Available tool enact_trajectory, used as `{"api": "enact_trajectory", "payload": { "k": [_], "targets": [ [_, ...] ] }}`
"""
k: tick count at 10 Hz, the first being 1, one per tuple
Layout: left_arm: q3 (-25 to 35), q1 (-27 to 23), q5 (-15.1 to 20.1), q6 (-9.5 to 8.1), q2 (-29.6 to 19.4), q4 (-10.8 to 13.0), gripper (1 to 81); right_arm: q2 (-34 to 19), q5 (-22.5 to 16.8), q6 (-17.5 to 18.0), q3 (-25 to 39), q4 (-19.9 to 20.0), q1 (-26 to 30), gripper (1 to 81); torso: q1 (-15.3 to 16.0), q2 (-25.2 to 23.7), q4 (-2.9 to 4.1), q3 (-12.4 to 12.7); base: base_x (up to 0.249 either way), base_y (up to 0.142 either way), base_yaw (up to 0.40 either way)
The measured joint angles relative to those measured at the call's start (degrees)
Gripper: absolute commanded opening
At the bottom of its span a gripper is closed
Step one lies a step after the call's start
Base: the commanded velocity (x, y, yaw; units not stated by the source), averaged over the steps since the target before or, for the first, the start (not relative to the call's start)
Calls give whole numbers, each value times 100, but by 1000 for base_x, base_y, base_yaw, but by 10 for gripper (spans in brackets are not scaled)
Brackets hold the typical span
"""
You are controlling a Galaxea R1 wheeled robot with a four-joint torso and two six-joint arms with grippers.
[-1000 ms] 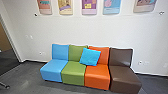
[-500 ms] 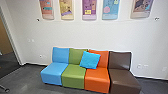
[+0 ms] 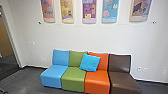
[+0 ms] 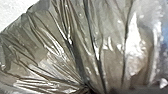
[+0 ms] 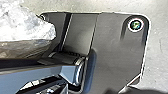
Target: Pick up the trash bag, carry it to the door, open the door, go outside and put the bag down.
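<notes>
Ahead of you: pale wall [image 3: 100, 37], meeting a dark grey floor [image 3: 30, 77]. At its left side, a doorway [image 3: 6, 58] with a brown panel beyond. Against the wall, a row of four joined seats [image 3: 73, 77]; left to right: light blue, green, orange, dark brown.

Your load, the trash bag [image 4: 57, 52], is at the left wrist. Appearance: thin, semi-transparent film, grey-brown, shading to smoky grey, with a bright silvery glare over one bulging part. Long, sharp creases fan out from one tight gather, dark at its core; between them the film is glossy, finely wrinkled, streaked with white highlights. Your right wrist view also shows part of it, crumpled and whitish on top, brownish beneath, overlapping the robot's dark base plate [image 5: 117, 50] from that angle. Contents: you cannot make them out through the film.

Above the seats, five posters [image 3: 89, 11] in a row: pinkish, yellow, purple, blue, mauve-brown. A bright blue cushion [image 3: 90, 62] leans, tilted, against the backrests where green and orange meet.

Left end effector [image 4: 91, 90]: closed on the bag, folds drawn together at the grip. Right end effector: you cannot tell its state from these views.

Smallest item noted: a wall socket [image 3: 139, 69] low behind the brown seat's side.
</notes>
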Motion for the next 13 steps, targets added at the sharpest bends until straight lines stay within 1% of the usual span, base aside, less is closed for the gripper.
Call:
{"api": "enact_trajectory", "payload": {
  "k": [2, 3, 4, 5, 6, 7, 9, 11, 13],
  "targets": [
    [-190, 35, -23, -5, 149, 0, 10, 116, -17, -6, -160, -6, -51, 811, -7, 0, -5, 85, 0, 0, 0],
    [-196, 46, -23, -5, 162, 0, 10, 126, -24, -6, -166, -9, -52, 811, -9, -2, -44, 98, 0, 0, 0],
    [-196, 60, -15, -5, 162, 0, 10, 126, -17, -6, -168, -6, -35, 811, -9, 0, -158, 118, 0, 0, 0],
    [-196, 61, -17, -5, 162, 0, 10, 127, -15, -6, -171, -6, -35, 811, -9, -2, -315, 153, 0, 0, 0],
    [-196, 38, -17, -2, 160, 0, 10, 127, -24, -6, -182, -6, -66, 811, -9, -2, -442, 175, 0, 0, 0],
    [-196, 27, -20, -2, 165, 0, 10, 127, -28, -6, -182, -9, -96, 811, -11, -2, -504, 181, 0, 0, 0],
    [-196, 33, -20, -2, 162, 0, 10, 127, -41, -6, -182, -12, -68, 811, -13, -2, -500, 140, 0, 0, 0],
    [-196, 30, -44, -6, 165, 0, 10, 127, -22, -9, -182, -15, -35, 811, -15, -2, -500, -116, 0, 0, 0],
    [-196, -13, -78, -11, 165, 0, 10, 127, -35, -9, -182, -32, -18, 811, -13, 2, -500, -214, 0, 0, 0]
  ]
}}
